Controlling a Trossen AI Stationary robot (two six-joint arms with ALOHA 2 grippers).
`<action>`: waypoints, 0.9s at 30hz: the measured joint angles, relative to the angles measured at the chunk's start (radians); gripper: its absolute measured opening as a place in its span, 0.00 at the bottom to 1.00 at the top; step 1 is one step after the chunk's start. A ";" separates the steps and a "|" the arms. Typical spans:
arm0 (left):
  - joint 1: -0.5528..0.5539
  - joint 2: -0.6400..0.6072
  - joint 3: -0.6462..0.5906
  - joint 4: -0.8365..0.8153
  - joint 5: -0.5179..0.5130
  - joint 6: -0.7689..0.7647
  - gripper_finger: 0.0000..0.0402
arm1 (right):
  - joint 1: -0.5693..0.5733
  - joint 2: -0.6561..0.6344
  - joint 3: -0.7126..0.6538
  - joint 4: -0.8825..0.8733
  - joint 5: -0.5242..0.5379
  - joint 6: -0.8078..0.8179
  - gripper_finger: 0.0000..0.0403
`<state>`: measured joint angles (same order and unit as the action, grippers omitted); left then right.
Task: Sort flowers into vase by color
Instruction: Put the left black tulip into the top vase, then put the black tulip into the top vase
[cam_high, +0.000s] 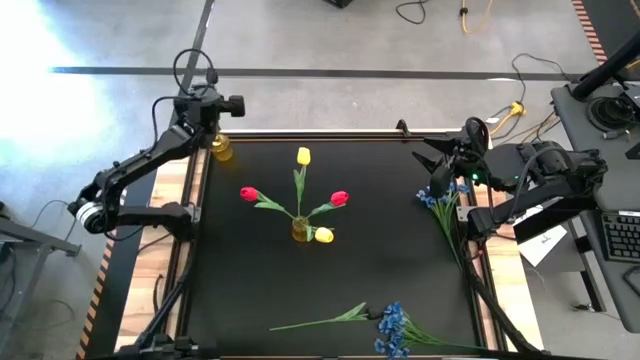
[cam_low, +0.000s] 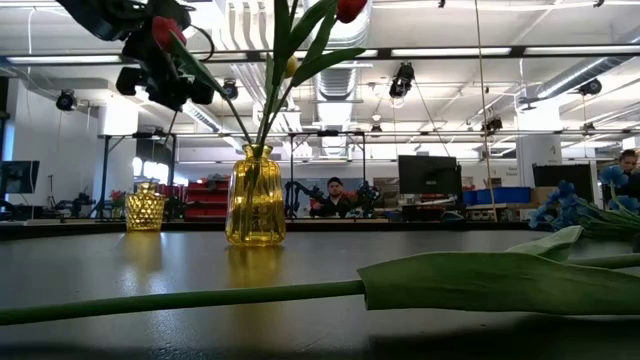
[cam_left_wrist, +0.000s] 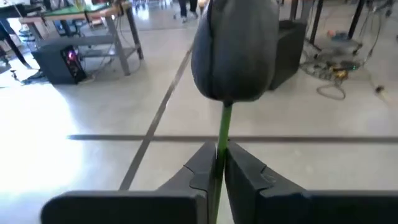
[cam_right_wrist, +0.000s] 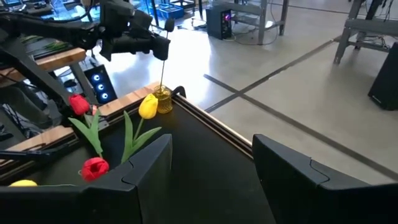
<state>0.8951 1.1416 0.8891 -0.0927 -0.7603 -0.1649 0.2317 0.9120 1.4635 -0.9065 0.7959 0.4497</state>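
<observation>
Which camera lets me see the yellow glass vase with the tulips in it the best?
The low view: the vase stands whole, side-on and close. The high view shows only its small top among the tulips. The right wrist view catches tulips but hides the vase; the left wrist view misses it.

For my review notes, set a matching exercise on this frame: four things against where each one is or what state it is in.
Things
1. left gripper
2. big yellow vase
3. small yellow vase
4. right gripper

Place or state
A. open, beside blue blossoms at the table's right edge
B. far left corner of the table
C. mid-table, holding tulips
D. shut on a tulip stem

Pairs: 1-D, 2-C, 3-B, 4-A
</observation>
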 joint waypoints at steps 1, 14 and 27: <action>0.000 -0.001 0.008 -0.031 0.003 -0.003 0.05 | 0.000 -0.001 0.000 0.000 -0.001 0.002 0.53; 0.005 0.040 0.300 -0.746 0.209 -0.167 0.36 | 0.000 -0.001 0.000 -0.050 -0.011 -0.005 0.70; -0.137 -0.072 0.541 -1.069 0.731 -0.032 0.40 | -0.001 0.000 0.000 -0.029 -0.010 -0.131 0.78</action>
<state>0.7580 1.0700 1.4299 -1.1622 -0.0297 -0.1967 0.2306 0.9119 1.4639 -0.9351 0.7856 0.3184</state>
